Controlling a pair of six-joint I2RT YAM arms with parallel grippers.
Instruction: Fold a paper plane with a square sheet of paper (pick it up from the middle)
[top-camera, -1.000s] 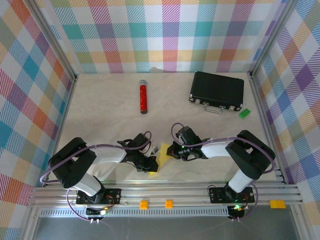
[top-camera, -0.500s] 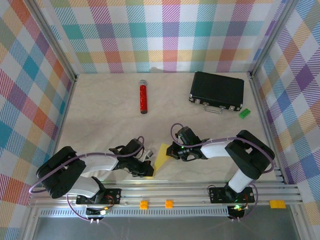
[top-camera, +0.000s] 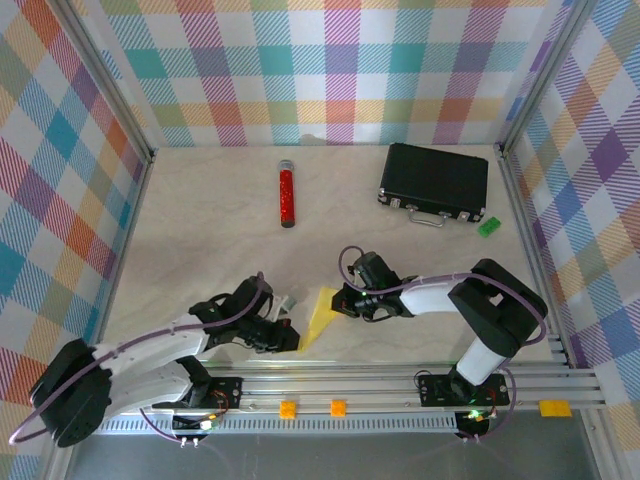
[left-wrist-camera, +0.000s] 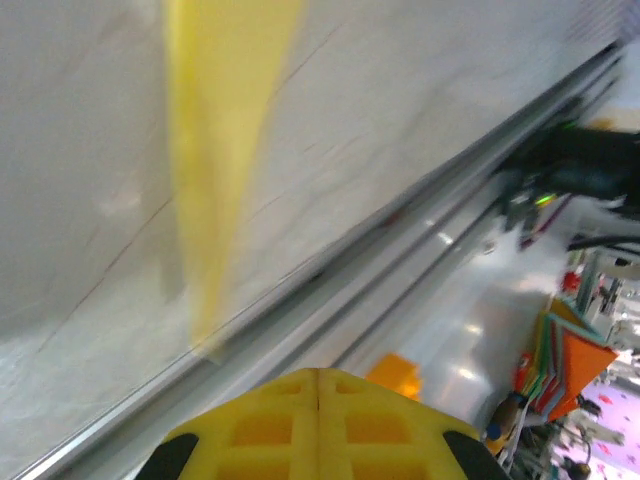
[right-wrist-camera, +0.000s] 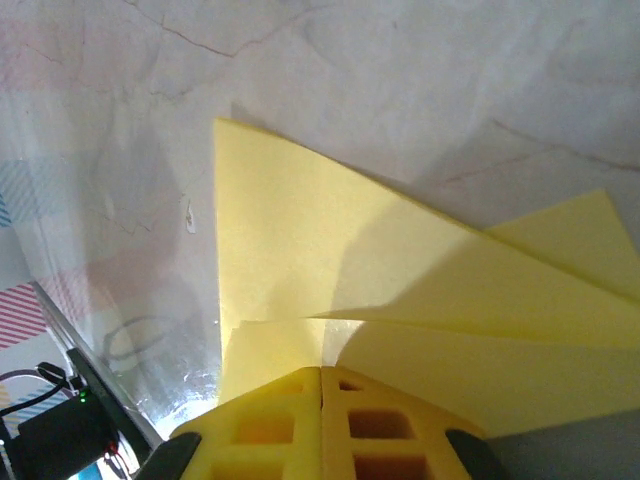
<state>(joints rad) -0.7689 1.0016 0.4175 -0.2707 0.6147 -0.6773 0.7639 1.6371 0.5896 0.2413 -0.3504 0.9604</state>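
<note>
**Yellow sheet lies between two closed pincers near the front rail**

On the overhead camera I have the yellow sheet (top-camera: 320, 315) near the front of the desk (top-camera: 200, 230), between my two arms. My right pincer (top-camera: 343, 302) touches the sheet's upper right edge with its pads pressed together. On the right wrist camera the paper runs right up under those pads, but I cannot tell whether a layer is pinched between them. My left pincer (top-camera: 287, 337) sits just beside the sheet's lower left tip, and its pads are also together. On the left wrist camera the paper is a blurred yellow streak ahead, apart from the pads.

The desk is pale and marble-veined. An aluminium rail (top-camera: 380, 385) borders its near edge, and walls (top-camera: 330, 70) in pastel checks stand on the other sides. Well back lie a red cylinder (top-camera: 287, 195), a black case (top-camera: 434, 181) and, just beside the case, a small green block (top-camera: 488, 227).

The sheet is folded into a narrow pointed wedge. Close up it shows overlapping flaps and sharp creases.
</note>
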